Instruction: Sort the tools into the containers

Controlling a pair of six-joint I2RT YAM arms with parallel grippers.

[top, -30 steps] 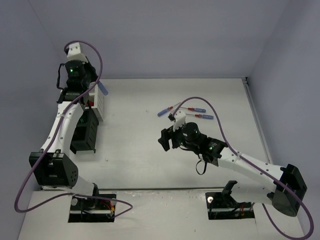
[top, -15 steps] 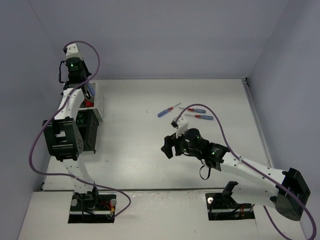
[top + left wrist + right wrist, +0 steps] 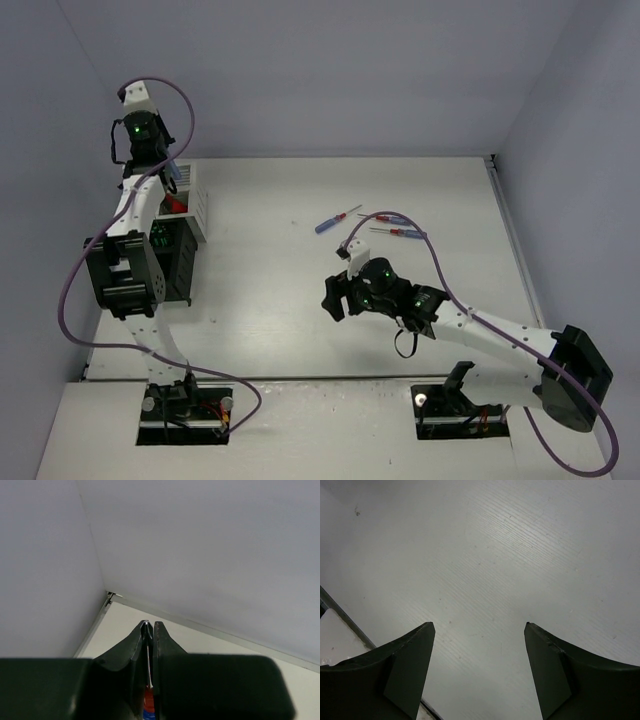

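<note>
Blue-red screwdriver [image 3: 330, 222]; white bin [image 3: 197, 208]; black bin [image 3: 181, 262]

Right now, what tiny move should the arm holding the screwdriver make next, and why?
Probably lower it a little. The left gripper is shut on the thin screwdriver with the blue and red handle, held high, seemingly above the white slatted bin. Dropping it from there might miss, so easing down toward the bin's open top looks safest before letting go.

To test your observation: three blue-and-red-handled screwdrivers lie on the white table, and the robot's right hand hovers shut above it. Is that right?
No: the right hand is open, as the right wrist view shows. It does hover above the white table, where three blue-and-red-handled screwdrivers lie.
</note>
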